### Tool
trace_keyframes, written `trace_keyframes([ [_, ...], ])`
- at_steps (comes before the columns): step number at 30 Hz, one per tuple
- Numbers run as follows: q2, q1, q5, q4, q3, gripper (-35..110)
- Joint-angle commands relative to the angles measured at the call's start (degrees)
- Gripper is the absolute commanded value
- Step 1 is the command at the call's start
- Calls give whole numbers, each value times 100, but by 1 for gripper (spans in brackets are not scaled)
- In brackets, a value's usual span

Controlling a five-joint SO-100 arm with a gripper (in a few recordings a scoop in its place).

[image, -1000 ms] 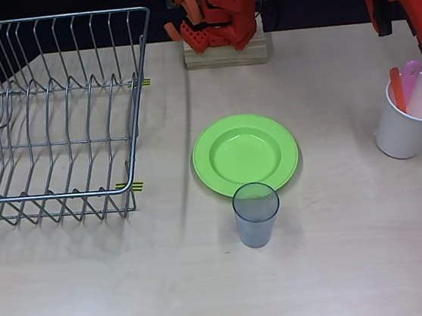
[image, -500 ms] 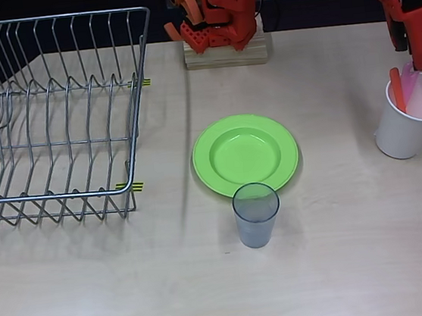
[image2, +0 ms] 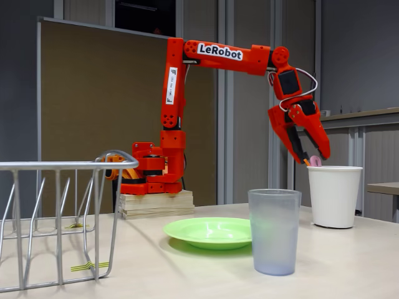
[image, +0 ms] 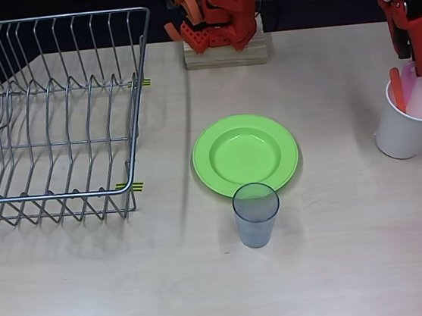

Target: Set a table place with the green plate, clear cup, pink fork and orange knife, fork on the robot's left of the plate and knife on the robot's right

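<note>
— What is changed since half a second ago?
— Very little. The gripper [image2: 310, 157] is kept above the white paper cup [image: 411, 117], a little closer to its rim. Its fingers are spread narrowly around the top of the pink fork [image: 411, 80]; whether the fork is touched cannot be told.
— And the other things?
— The orange knife [image: 397, 89] is stood in the same cup. The green plate [image: 245, 154] is unmoved at the table middle, the clear cup [image: 256, 214] just beside its near rim.
</note>
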Motion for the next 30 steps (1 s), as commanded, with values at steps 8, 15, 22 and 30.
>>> trace_keyframes([
  [8, 44, 202, -255, -299, -26, 3],
  [15, 62, 272, -501, -343, -176, 0],
  [22, 149, 422, -984, 149, -949, 0],
  [30, 141, 404, -1046, 1397, -2391, 0],
])
